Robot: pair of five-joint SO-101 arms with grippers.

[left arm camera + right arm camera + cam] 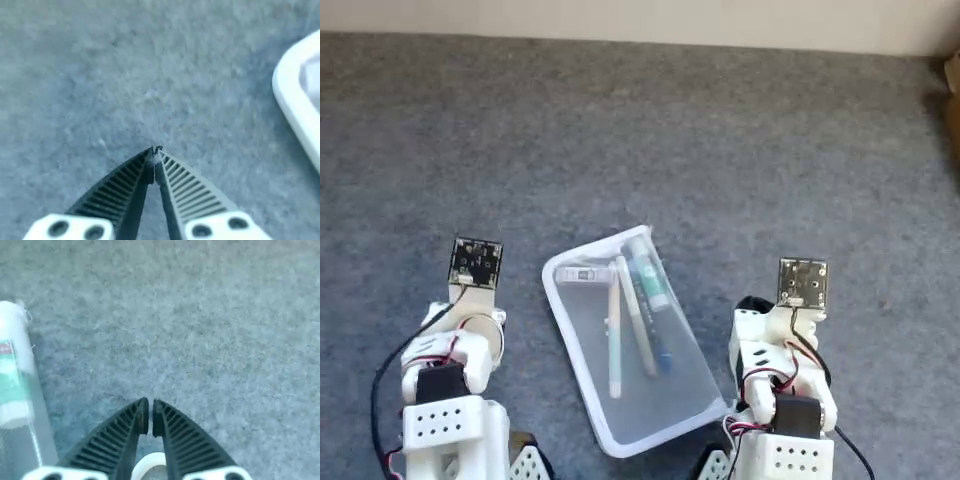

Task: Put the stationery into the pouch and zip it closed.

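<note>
Clear translucent plastic pouch with white edging (665, 400) lies flat on the grey carpet-like table cover (620, 130), between the two arms, tilted so one short end points up-left in the high view. The stationery lies within the pouch outline and shows through the plastic: a white tube with green label, glue-stick-like (648, 275), near the far end; a dark blue pen (660, 348) just beside it; a pale cream pen (615, 345) and another light pen (636, 330), roughly parallel along the pouch's length; a small white rectangular piece (582, 274) at the far corner. Cannot tell if the zip is closed. The left gripper (154, 155) sits low over bare carpet, its black ribbed fingers (120, 192) pressed together at the tips, clenched on nothing. The pouch's white edge (295, 100) is off to the side in the left wrist view, apart from the gripper. The right gripper (149, 416) is also over bare carpet, fingers (180, 440) drawn together with only a sliver between the tips, gripping nothing. The green-label tube (12, 365) and the pouch plastic (30, 440) are nearby at the side of the right wrist view, not touching the gripper. In the high view both white arms are at the near edge, the left arm (450, 370) on one side of the pouch and the right arm (780, 390) on the other, each just beside it.
</note>
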